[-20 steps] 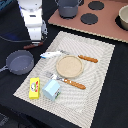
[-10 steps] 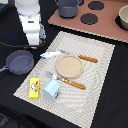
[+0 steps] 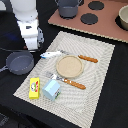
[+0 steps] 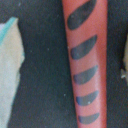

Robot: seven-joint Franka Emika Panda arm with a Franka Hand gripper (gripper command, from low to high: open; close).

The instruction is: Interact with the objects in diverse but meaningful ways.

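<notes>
Exterior view: the arm's gripper [image 3: 33, 46] hangs low just above a reddish handle beside the frying pan [image 3: 20, 62], which sits off the woven mat [image 3: 100, 75], at its edge toward the exterior view's left. Beside the pan on the mat lie the tube [image 3: 50, 54], the yellow box [image 3: 34, 87] and the blue carton [image 3: 51, 89]. The fingers are spread.

Wrist view: a reddish handle [image 4: 86, 60] with dark slots fills the frame lengthwise, directly under the camera, so its long axis likely runs beneath the gripper. Both fingers are visible, at the left and right edges.
</notes>
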